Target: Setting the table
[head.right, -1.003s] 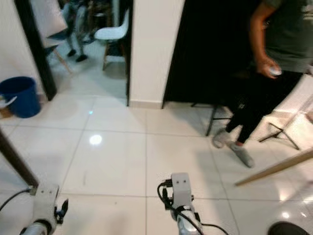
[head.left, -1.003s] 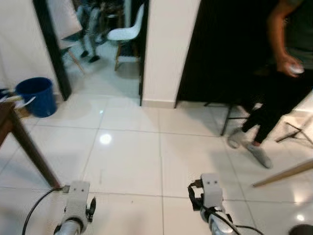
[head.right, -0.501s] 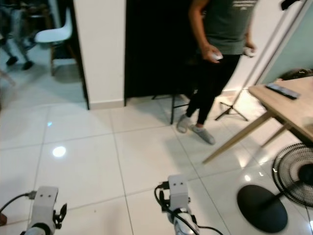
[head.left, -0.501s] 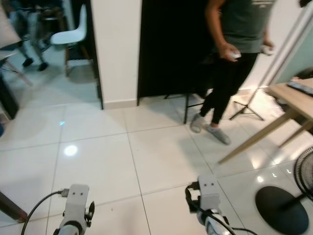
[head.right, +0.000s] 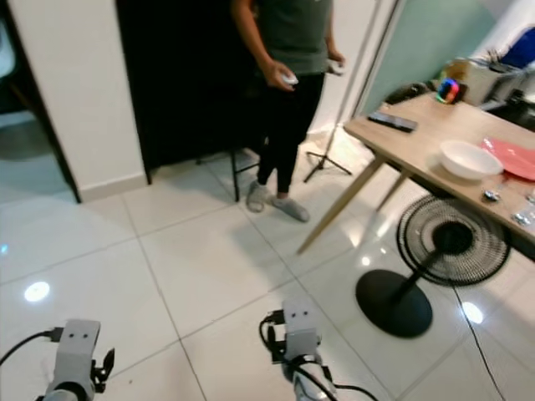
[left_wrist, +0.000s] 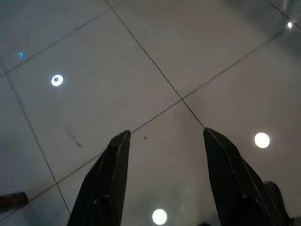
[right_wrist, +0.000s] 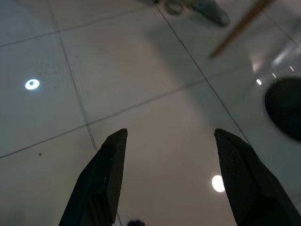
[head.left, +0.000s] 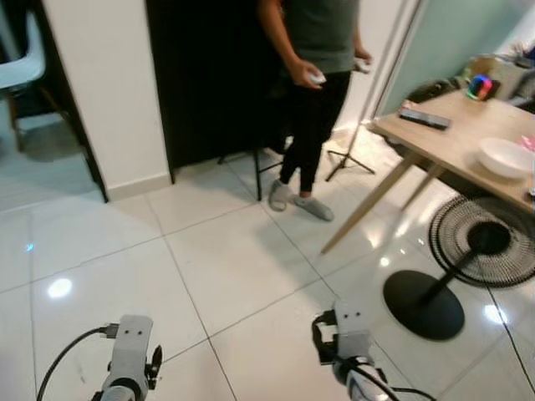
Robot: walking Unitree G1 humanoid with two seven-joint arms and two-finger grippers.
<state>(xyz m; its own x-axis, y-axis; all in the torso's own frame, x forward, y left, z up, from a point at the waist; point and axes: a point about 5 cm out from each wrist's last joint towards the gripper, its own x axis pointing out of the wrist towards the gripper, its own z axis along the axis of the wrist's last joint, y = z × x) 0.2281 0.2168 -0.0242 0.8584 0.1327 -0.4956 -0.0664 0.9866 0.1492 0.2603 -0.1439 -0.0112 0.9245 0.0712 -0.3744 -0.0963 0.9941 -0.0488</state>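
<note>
We carry nothing: left gripper (left_wrist: 162, 179) and right gripper (right_wrist: 169, 181) both spread, empty. White bowl (head.right: 470, 158) and pink plate (head.right: 515, 157) lie on the wooden table (head.right: 418, 132). Risk: clipping the fan (head.right: 443, 251) or the person (head.right: 288, 92) while approaching

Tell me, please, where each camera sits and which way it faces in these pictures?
Left eye view: on the head, looking forward and down at the table, fan and a person; both wrists show.
Right eye view: beside it, same scene, with the bowl.
Left wrist view: along the open left gripper, down at floor tiles.
Right wrist view: along the open right gripper; shares the fan base with the eyes.
</note>
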